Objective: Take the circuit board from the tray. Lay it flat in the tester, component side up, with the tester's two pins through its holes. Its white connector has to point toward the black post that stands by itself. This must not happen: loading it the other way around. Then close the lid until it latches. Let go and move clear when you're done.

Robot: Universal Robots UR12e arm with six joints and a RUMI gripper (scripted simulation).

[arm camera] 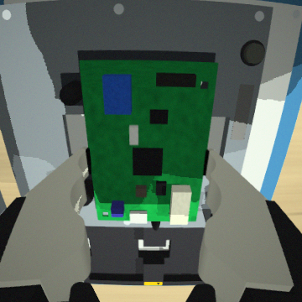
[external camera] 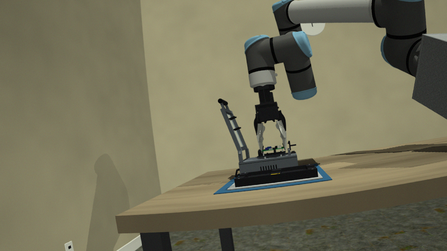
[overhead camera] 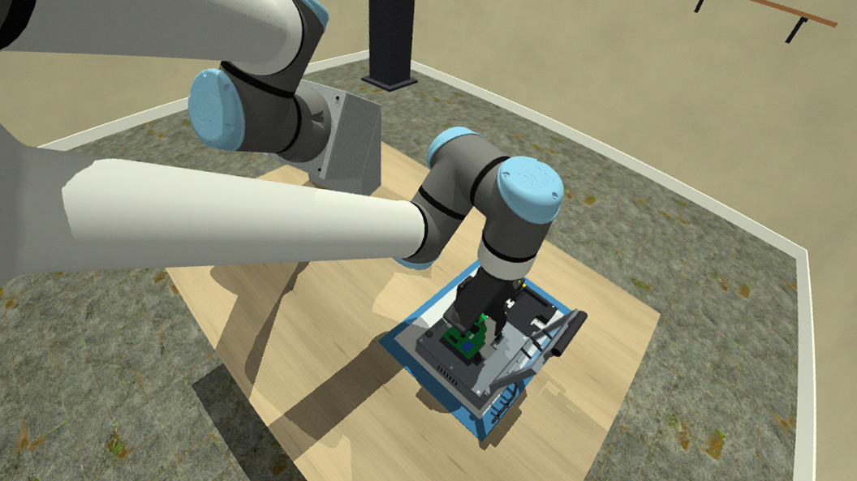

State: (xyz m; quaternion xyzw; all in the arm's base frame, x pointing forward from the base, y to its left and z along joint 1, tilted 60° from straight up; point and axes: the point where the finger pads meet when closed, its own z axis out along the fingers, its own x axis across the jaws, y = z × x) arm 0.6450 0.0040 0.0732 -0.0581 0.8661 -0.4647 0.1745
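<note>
My gripper (overhead camera: 478, 327) (external camera: 273, 149) (arm camera: 148, 150) points down, shut on the green circuit board (overhead camera: 463, 342) (external camera: 269, 149) (arm camera: 109, 143) by its two long edges. The board is level, component side up, low over the grey tester (overhead camera: 434, 351) (external camera: 250, 165) (arm camera: 168, 29). Its large white connector (arm camera: 180, 201) lies at the board end toward the bottom of the wrist view. A small black post tip (arm camera: 155, 226) shows just past that end. The board hides the pins, so I cannot tell whether they are in the holes. The lid (external camera: 230, 126) stands open.
The black tray (external camera: 276, 177) (arm camera: 113, 247) is beside the tester, past the connector end. The lid's black handle (overhead camera: 568, 333) (external camera: 222, 101) stands high to one side. A black round knob (arm camera: 252, 53) stands on the tester. A blue mat (external camera: 221, 191) lies underneath on the wooden table (external camera: 188, 200).
</note>
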